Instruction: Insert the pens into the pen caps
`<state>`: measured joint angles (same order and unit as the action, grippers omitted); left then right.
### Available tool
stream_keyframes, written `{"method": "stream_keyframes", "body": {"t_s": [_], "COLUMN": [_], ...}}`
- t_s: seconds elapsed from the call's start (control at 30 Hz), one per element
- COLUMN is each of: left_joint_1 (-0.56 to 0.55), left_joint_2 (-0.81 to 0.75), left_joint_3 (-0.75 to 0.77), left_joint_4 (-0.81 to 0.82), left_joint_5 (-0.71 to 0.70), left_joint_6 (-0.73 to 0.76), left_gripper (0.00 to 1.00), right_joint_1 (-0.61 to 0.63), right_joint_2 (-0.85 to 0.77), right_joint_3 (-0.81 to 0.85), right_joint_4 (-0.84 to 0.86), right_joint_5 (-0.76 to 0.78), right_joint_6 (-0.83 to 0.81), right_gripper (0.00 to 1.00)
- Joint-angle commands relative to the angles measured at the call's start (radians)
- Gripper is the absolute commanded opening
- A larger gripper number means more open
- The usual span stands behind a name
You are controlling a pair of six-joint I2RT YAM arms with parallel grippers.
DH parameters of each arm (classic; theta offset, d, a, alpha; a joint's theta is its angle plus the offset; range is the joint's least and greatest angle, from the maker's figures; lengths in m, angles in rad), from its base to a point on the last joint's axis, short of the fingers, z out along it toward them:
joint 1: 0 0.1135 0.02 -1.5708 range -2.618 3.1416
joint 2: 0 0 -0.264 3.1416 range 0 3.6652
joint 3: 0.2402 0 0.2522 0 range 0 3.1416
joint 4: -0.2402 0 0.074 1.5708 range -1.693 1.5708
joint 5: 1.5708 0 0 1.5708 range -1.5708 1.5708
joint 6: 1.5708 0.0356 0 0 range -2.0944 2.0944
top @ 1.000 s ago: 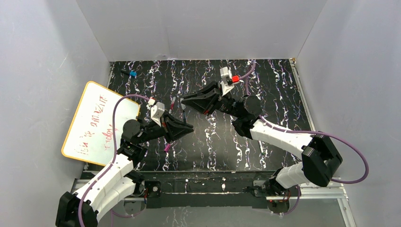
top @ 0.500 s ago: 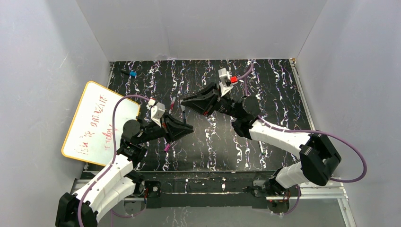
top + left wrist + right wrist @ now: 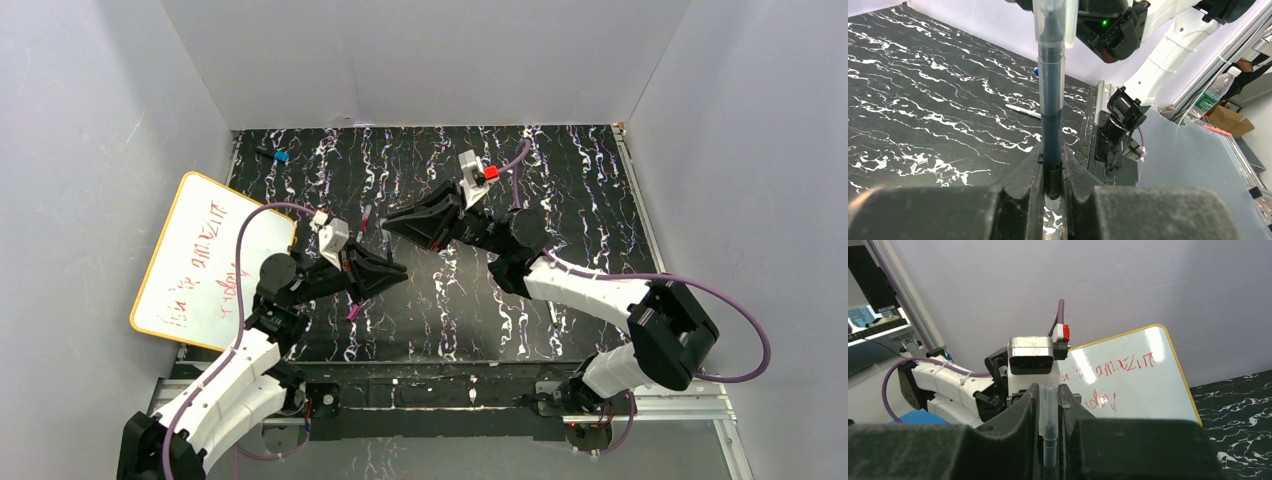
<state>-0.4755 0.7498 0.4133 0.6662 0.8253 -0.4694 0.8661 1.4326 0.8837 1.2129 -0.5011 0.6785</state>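
My left gripper [image 3: 1052, 160] is shut on a dark pen [image 3: 1051, 105], which stands straight up out of its jaws. The pen's tip sits inside a clear greyish pen cap [image 3: 1049, 405], and my right gripper [image 3: 1049, 392] is shut on that cap. In the top view the left gripper [image 3: 388, 270] and the right gripper [image 3: 390, 222] meet nose to nose over the middle of the table. A magenta pen cap [image 3: 352, 312] lies on the table below the left gripper. A white pen [image 3: 553, 311] lies near the right arm, and the white pen [image 3: 1023, 111] also shows in the left wrist view.
A whiteboard [image 3: 205, 260] with red writing leans at the left edge. A short black object with a blue tip [image 3: 277, 156] lies at the far left corner. Another thin dark pen [image 3: 366, 214] lies just left of the right gripper. White walls close in three sides.
My right gripper has shifted slightly left and down toward the left gripper, bringing the cap further over the pen's tip. The left arm has barely moved.
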Motion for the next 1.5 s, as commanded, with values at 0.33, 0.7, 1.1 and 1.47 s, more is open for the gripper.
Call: {"method": "stream_keyframes", "body": {"t_s": [0.33, 0.7, 1.1, 1.47], "left_joint_1": [0.004, 0.006, 0.006, 0.004], "left_joint_2": [-0.054, 0.091, 0.025, 0.097], "left_joint_3": [0.025, 0.225, 0.288, 0.313], "left_joint_4": [-0.011, -0.275, -0.425, -0.476], "left_joint_5": [-0.084, 0.030, -0.018, 0.054], "left_joint_6": [0.061, 0.217, 0.353, 0.360], "left_gripper": [0.00, 0.00, 0.00, 0.00], "right_joint_1": [0.022, 0.035, 0.046, 0.049], "right_joint_2": [-0.084, -0.120, -0.218, -0.187], "right_joint_3": [-0.072, -0.096, -0.167, -0.119], "right_joint_4": [0.019, -0.090, -0.236, -0.251], "right_joint_5": [-0.003, -0.001, 0.036, 0.019], "right_joint_6": [0.003, -0.059, -0.140, -0.142], "right_gripper": [0.01, 0.01, 0.01, 0.01]}}
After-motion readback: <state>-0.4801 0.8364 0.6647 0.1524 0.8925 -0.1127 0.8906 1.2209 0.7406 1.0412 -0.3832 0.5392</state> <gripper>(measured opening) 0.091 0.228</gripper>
